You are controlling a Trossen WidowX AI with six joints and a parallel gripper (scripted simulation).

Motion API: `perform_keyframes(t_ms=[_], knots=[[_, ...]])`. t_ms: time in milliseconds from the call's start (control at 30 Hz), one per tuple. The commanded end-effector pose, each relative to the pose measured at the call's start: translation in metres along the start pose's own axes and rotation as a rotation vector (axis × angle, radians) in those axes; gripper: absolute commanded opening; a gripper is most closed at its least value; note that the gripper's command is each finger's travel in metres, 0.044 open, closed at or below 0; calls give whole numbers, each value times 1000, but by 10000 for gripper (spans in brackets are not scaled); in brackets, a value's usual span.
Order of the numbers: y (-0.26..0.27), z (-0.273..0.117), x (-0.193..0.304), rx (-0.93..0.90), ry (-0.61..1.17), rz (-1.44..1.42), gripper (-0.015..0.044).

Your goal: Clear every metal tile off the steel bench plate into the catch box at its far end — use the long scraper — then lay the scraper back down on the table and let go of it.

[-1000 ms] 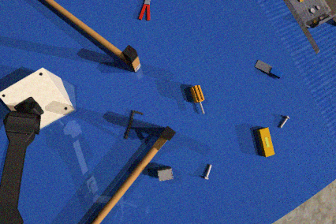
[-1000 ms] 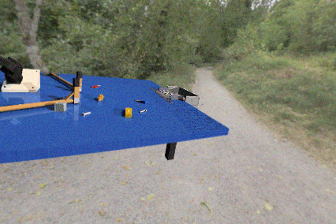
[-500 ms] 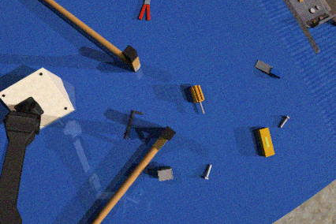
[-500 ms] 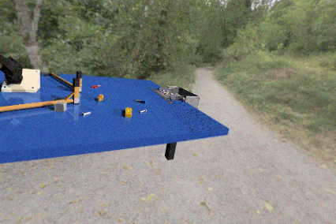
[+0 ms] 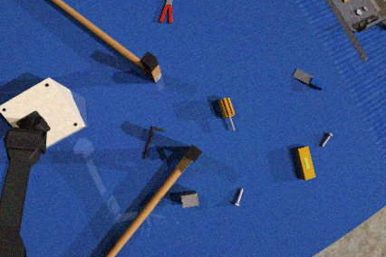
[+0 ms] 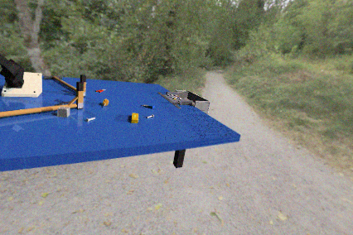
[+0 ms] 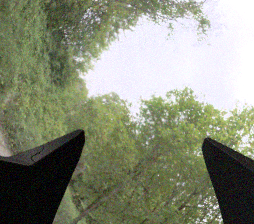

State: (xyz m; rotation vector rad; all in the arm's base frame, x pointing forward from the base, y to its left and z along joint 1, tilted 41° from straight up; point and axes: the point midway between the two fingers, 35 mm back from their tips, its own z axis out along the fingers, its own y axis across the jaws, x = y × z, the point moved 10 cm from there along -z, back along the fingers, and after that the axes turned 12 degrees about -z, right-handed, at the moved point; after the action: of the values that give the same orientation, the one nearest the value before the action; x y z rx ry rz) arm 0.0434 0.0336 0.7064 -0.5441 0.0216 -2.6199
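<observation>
One long tool with a wooden handle (image 5: pixel 82 20) (image 6: pixel 65 83) lies across the back left, with a flat grey crosspiece at its far left end and a black block near its other end. A second wooden-handled tool (image 5: pixel 151 204) (image 6: pixel 37 110) has a black block at its inner end; its other end is out of view. The steel bench plate (image 5: pixel 350 14) at the far right bears several white, grey and orange tiles. The catch box (image 6: pixel 202 106) adjoins its far end. My gripper (image 7: pixel 146 141) is open and empty, showing only in the wrist view, facing trees and sky.
A grey strip (image 5: pixel 328 3) lies along the plate's near side. Red-handled pliers (image 5: pixel 165 11), a screwdriver (image 5: pixel 226 108), a small bladed tool (image 5: pixel 303 76), a yellow block (image 5: pixel 305 163), a grey block (image 5: pixel 189 200), a bent black key (image 5: pixel 149 143) and two bolts (image 5: pixel 238 197) (image 5: pixel 326 139) lie about.
</observation>
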Motion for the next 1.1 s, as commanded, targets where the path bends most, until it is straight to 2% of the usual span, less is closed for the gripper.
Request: perform_keyframes(t_ms=[0, 1067], knots=[[-5, 1, -11, 17, -41, -48, 440], [-57, -1, -102, 269, -312, -439, 440]])
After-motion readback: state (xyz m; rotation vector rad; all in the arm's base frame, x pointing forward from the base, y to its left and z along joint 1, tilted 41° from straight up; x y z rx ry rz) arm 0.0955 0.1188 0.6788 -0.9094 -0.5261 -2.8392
